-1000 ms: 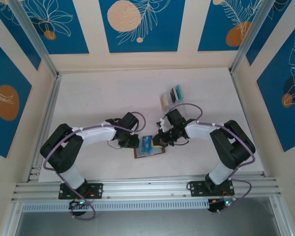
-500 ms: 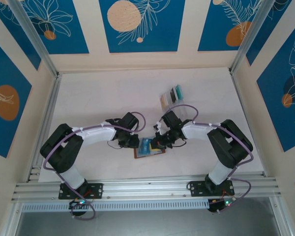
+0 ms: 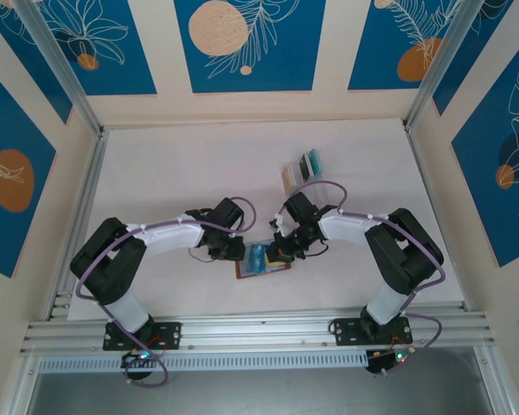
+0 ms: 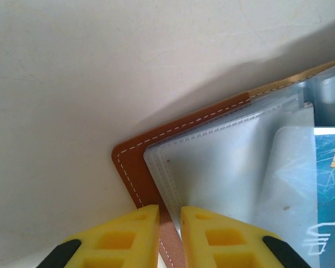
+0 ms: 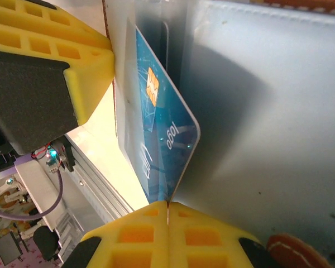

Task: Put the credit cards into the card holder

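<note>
The card holder (image 3: 261, 265), brown leather with pale blue-grey pockets, lies open on the table between both arms. My left gripper (image 4: 170, 223) is part open over its brown stitched edge (image 4: 133, 163) near a corner. My right gripper (image 5: 167, 215) is shut on the near edge of a blue credit card (image 5: 162, 128) with a gold chip. The card stands on edge, tilted, its far end between the translucent pocket sheets (image 5: 268, 111). From above the right gripper (image 3: 278, 251) sits at the holder's right side and the left gripper (image 3: 233, 248) at its left. The card's corner (image 4: 330, 178) shows past the pockets.
A clear slotted rack (image 3: 304, 167) with several more cards stands behind the right arm, toward the back of the table. The aluminium rail (image 3: 259, 328) runs along the near edge. The holder's snap tab (image 5: 290, 251) lies beside my right fingers.
The right gripper has shifted slightly left with the blue card, toward the holder's middle. The left gripper and the holder have stayed put.
</note>
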Robot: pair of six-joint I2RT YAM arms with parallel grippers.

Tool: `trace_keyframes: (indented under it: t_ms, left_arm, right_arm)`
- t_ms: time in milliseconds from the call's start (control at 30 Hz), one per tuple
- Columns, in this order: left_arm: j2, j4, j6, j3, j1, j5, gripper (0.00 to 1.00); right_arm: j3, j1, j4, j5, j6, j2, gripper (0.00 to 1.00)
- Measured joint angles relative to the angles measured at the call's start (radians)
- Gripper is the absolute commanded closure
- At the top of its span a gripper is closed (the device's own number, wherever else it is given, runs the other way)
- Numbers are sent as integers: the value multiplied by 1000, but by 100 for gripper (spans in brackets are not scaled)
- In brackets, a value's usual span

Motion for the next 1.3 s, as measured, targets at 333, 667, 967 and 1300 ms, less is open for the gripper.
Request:
trace_keyframes:
  t_ms: [333, 667, 967, 1300]
  left_arm:
    - [-6, 14, 0, -10, 0, 0, 82]
    - [-17, 33, 0, -26, 0, 0, 82]
    - [-26, 35, 0, -30, 0, 0, 80]
    - [-100, 34, -15, -68, 22, 77, 78]
  right_arm:
    - [95, 2, -77, -4, -45, 74, 100]
    - [154, 40, -106, 10, -51, 112, 100]
    - [160, 49, -116, 47, -34, 91, 73]
    - [195, 50, -253, 174, -36, -28, 57]
